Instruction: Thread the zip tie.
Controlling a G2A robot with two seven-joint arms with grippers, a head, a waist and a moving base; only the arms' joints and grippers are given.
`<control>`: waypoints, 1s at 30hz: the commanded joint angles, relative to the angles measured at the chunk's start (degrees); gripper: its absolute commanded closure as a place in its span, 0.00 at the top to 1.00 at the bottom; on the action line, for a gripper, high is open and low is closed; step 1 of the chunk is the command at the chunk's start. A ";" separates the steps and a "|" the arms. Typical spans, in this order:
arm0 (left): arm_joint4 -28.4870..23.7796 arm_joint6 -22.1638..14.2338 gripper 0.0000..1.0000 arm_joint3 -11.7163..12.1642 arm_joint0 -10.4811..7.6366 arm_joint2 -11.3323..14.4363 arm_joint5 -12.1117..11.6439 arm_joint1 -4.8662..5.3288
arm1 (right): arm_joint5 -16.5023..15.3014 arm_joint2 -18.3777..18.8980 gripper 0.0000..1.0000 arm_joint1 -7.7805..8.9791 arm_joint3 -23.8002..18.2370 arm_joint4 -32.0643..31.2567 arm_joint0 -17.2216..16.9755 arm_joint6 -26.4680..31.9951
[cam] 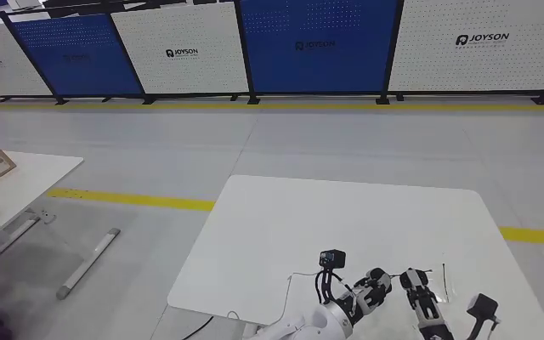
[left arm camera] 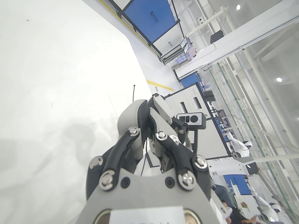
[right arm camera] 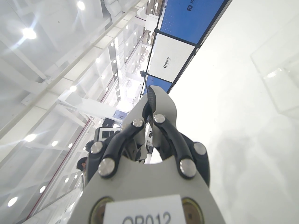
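In the right wrist view my right gripper (right arm camera: 150, 89) is shut on a black zip tie (right arm camera: 145, 80). Its strap runs between the pads and its small square head pokes out past the fingertips. My left gripper (left arm camera: 149, 104) is shut too, and a thin black zip-tie strap runs from between its pads. In the top view the left gripper (cam: 380, 279) and the right gripper (cam: 411, 277) hover tip to tip over the near edge of the white table (cam: 340, 221). A second black zip tie (left arm camera: 133, 93) lies flat on the table to the right of them, also seen in the top view (cam: 443, 279).
The white table's front edge runs just under both arms. A thin cable (cam: 289, 289) hangs near its front left. Another white table (cam: 34, 174) stands far left. Blue and white panels (cam: 314, 42) line the back of the floor.
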 commanded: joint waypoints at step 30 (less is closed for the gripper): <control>0.90 -0.65 0.00 -0.49 1.18 -0.79 -0.78 -0.13 | -0.37 0.00 0.00 0.09 0.42 -0.95 0.32 1.86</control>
